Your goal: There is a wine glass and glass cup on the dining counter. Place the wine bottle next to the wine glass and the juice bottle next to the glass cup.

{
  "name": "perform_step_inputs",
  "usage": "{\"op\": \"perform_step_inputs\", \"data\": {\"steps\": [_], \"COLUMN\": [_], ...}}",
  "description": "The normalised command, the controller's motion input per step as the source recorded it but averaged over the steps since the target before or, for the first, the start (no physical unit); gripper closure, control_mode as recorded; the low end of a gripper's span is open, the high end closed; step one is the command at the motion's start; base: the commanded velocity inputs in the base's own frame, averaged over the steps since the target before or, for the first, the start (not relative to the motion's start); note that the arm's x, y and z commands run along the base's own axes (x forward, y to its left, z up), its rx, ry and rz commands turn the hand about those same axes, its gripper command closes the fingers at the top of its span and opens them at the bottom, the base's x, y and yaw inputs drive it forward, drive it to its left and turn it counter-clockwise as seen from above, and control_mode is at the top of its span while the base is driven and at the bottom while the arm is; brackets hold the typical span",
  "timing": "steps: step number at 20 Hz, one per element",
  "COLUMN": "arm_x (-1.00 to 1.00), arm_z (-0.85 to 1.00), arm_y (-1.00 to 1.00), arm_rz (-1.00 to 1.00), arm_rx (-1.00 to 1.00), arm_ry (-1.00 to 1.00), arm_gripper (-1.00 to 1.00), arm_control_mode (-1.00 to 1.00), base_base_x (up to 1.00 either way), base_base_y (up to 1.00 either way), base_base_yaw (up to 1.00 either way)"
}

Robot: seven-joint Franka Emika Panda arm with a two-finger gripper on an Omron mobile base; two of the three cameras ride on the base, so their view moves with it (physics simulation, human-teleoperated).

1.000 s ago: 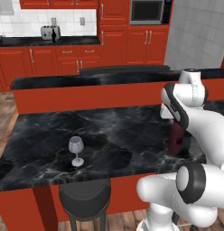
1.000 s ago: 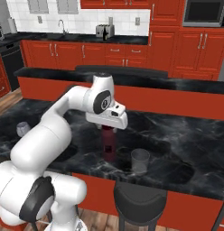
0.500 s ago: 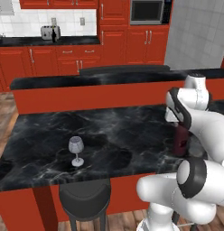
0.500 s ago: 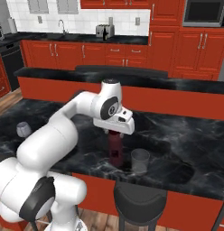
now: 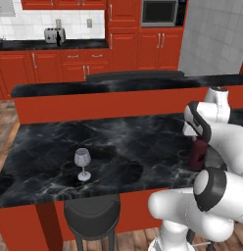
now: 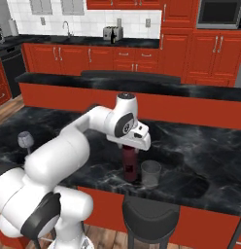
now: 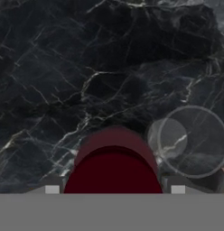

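Juice bottle point(image 6: 130, 164) upright just beside glass cup point(image 6: 150, 173), gripper point(image 7: 114, 189) fingers straddling it — release pending; wine bottle w/ wine glass point(image 5: 83, 163) still outstanding.

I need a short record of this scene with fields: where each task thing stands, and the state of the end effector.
juice bottle: upright on the dining counter, close beside the glass cup
glass cup: upright, empty, to the right of the bottle in the right base view
wine glass: upright near the counter's front edge, far from the bottle and cup
end effector: around the top of the juice bottle, one finger on each side
stool: under the counter's front edge, below the cup
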Motion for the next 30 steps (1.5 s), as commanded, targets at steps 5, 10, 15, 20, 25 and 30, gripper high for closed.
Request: {"op": "perform_step_inputs", "data": {"steps": [5,10,15,20,25,30], "arm_x": [0.11,0.13,0.14,0.03,0.0,0.0], "arm_z": [-0.23,-0.21,-0.24,-0.29,-0.29,-0.08], "arm_y": [0.0,0.0,0.0,0.0,0.0,0.0], "arm_rz": [0.0,0.0,0.0,0.0,0.0,0.0], "arm_rx": [0.04,0.01,0.0,0.0,0.0,0.0], "arm_ry": [-0.08,-0.05,0.0,0.0,0.0,-0.01], "arm_gripper": [1.0,1.0,1.0,1.0,-1.0,-1.0], "arm_control_mode": [-1.0,-1.0,-1.0,-1.0,-1.0,-1.0], "base_base_x": [0.0,0.0,0.0,0.0,0.0,0.0], "base_base_y": [0.0,0.0,0.0,0.0,0.0,0.0], "base_base_yaw": [0.0,0.0,0.0,0.0,0.0,0.0]}}
